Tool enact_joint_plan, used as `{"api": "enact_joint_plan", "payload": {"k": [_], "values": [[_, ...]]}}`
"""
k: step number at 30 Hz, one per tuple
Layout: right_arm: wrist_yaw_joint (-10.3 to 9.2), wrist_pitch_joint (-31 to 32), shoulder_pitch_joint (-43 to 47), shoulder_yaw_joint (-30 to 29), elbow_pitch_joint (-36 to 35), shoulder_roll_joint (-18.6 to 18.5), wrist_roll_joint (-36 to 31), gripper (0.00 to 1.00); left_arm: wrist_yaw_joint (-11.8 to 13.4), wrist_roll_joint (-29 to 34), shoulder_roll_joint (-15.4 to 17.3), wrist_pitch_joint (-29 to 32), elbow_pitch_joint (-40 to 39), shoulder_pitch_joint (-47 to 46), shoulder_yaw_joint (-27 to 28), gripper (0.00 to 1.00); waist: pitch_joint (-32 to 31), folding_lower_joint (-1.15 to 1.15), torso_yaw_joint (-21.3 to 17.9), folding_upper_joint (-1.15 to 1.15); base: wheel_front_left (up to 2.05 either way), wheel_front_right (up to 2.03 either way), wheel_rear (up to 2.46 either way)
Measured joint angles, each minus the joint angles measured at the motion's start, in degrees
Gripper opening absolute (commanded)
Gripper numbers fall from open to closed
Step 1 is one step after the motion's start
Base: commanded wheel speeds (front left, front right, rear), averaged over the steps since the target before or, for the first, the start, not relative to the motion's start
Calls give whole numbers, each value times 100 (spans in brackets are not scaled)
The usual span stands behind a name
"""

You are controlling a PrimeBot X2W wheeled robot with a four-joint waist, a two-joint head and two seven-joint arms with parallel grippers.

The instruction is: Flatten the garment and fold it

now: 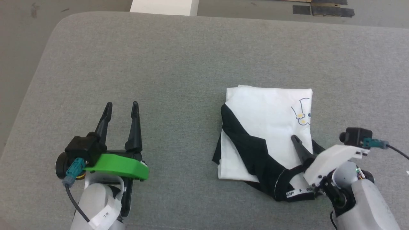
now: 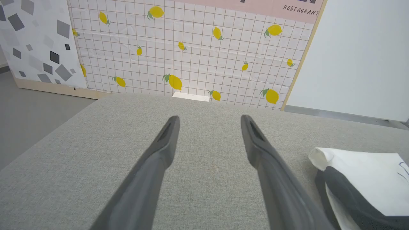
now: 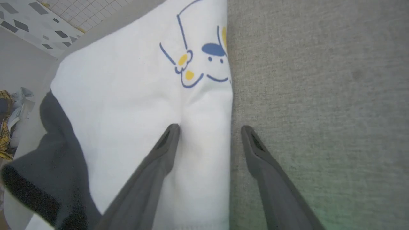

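While right fingers (image 3: 153, 166) straddle garment (image 1: 268, 111) edge wide, 1 hidden in head view | left fingers (image 1: 134, 127) wide

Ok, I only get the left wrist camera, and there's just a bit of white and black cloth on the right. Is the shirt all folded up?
Observer: Mostly. From the head view the shirt lies in a rough rectangle, with a black sleeve draped slantwise across it.
Operator: Where's the other gripper?
Observer: The right gripper is open at the shirt's right edge, with one finger over the cloth and the other over the grey table.
Operator: Is there a picture on the shirt?
Observer: Yes, a little blue-and-yellow drawing with a smiling face, right by that edge.
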Motion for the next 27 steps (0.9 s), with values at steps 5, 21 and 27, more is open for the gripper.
{"api": "enact_joint_plan", "payload": {"k": [5, 21, 27], "values": [[0, 236, -232, 152, 279, -29, 360, 16, 0, 0, 0, 1, 25, 5, -5, 100, -47, 0, 60, 0, 0, 0, 0], [2, 1278, -658, 976, -1510, -887, -2261, 0, -35, 250, 55, 0, -265, 160, 178, 100, -17, 0, -992, 0, 0, 0, 0], [2, 1104, -1152, 1250, -1317, -1585, -2281, 0, -52, 332, 223, 1, -398, -143, 42, 100, 182, 0, -1578, 0, 0, 0, 0]]}}
